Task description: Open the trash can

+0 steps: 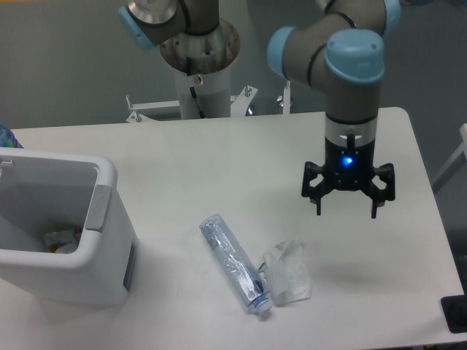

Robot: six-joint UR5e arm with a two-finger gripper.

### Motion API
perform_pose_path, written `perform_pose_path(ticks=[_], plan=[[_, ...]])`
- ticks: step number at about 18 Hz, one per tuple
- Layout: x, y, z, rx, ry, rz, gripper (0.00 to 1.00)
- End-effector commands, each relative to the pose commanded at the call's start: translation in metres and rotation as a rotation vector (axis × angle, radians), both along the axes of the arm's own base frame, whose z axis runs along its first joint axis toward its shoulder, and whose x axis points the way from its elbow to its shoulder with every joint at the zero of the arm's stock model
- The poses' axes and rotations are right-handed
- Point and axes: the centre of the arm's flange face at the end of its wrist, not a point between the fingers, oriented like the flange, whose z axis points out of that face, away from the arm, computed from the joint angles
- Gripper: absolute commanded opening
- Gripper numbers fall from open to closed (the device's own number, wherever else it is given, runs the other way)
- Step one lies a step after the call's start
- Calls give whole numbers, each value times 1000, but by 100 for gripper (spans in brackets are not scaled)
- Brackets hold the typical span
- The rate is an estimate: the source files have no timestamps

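Note:
The trash can [109, 219] is a large white boxy bin at the left edge of the table. Its top stands open and I see crumpled waste inside [58, 239]. A grey push tab [97, 207] sits on its right rim. No lid shows over the opening. My gripper [346, 213] hangs above the right part of the table, far right of the bin. Its two black fingers point down and are spread apart, with nothing between them.
A clear plastic bottle [235, 263] lies on the table in the front middle. A crumpled clear plastic wrapper [288, 272] lies beside its lower end. The arm's base [201, 58] stands at the table's back edge.

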Motion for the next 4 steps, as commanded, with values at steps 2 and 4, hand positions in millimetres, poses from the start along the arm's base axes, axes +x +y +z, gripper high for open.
perform_pose_path(ticks=[2,4], plan=[[3,-3,-12,-39,4,-67,100],[5,-5,-18,-58,2,-80,100]])
